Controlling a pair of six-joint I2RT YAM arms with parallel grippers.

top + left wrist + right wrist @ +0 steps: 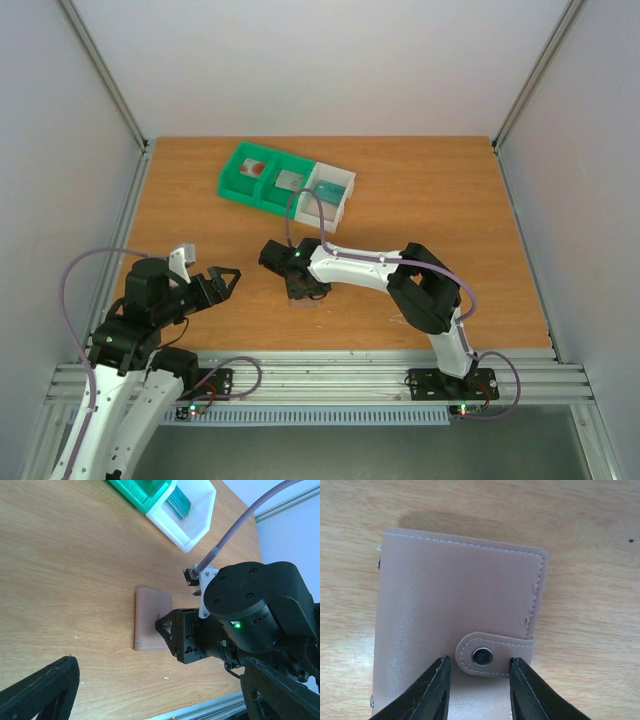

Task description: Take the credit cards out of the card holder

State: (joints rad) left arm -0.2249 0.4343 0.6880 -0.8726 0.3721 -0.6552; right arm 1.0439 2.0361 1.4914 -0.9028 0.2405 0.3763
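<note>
Dusty-pink card holder point(455, 595), pale stitching; green-and-white tray point(250, 199); orange-brown table point(450, 220)

White links and black joint housings make up the left arm point(140, 300) and right arm point(360, 270), each trailed by a lilac cable point(240, 524); the right gripper point(479, 662) has black wedge-shaped fingers point(427, 692).

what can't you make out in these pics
- Whether credit cards are inside: the closed, snapped card holder hides its inside (right wrist view).
- The card holder in the top view: mostly under the right tool.
- Contents of the green-and-white tray: too small from above, cut off in the left wrist view.
</note>
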